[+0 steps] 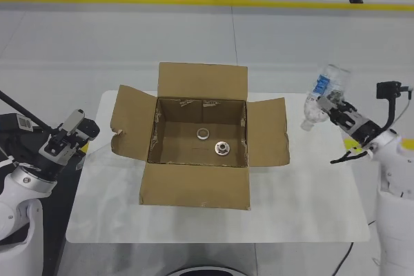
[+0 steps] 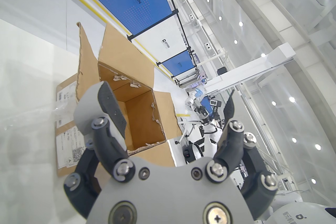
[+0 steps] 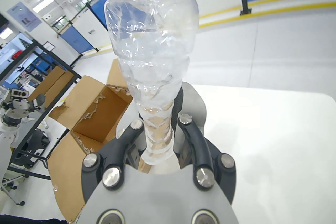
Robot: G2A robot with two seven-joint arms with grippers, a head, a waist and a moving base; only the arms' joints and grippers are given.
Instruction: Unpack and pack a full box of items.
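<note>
An open cardboard box (image 1: 200, 176) stands mid-table with all flaps spread; two round metal parts, one pale (image 1: 203, 132) and one darker (image 1: 223, 147), lie on its floor. My right gripper (image 1: 333, 105) is raised over the table's right end, shut on a clear crumpled plastic bottle (image 1: 321, 93) with a blue label. In the right wrist view the bottle (image 3: 153, 57) rises between the fingers (image 3: 190, 130), with the box (image 3: 90, 114) behind. My left gripper (image 1: 76, 128) hangs off the table's left side, open and empty; its view shows the gripper (image 2: 168, 101) and the box (image 2: 136, 109).
The white table (image 1: 310, 207) has bare surface in front of the box and to its right. The spread side flaps (image 1: 127, 121) reach toward both table ends. Metal-framed racks with cardboard stand off to the side (image 3: 39, 83).
</note>
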